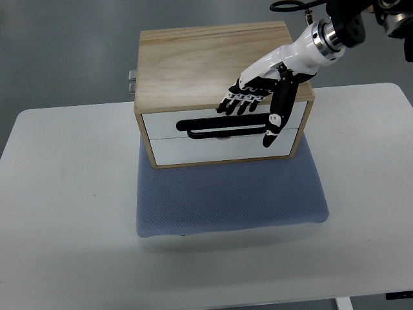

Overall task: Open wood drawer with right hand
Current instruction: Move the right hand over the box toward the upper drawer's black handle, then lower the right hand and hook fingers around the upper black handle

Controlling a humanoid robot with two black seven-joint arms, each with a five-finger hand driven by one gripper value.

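A light wooden drawer box (200,58) sits on a blue-grey mat (229,197). Its white front (187,147) faces me and carries black handles (206,129). My right hand (248,106) reaches in from the upper right and hovers over the box's front top edge. Its fingers (237,100) are stretched out toward the left above the upper handle, and the thumb (274,126) hangs down across the white front. It holds nothing. The drawers sit flush with the box. My left arm does not show.
The mat lies on a white table (64,213) whose front edge runs along the bottom of the picture. A small metal fitting (131,81) sticks out from the box's left side. Grey floor lies beyond the table.
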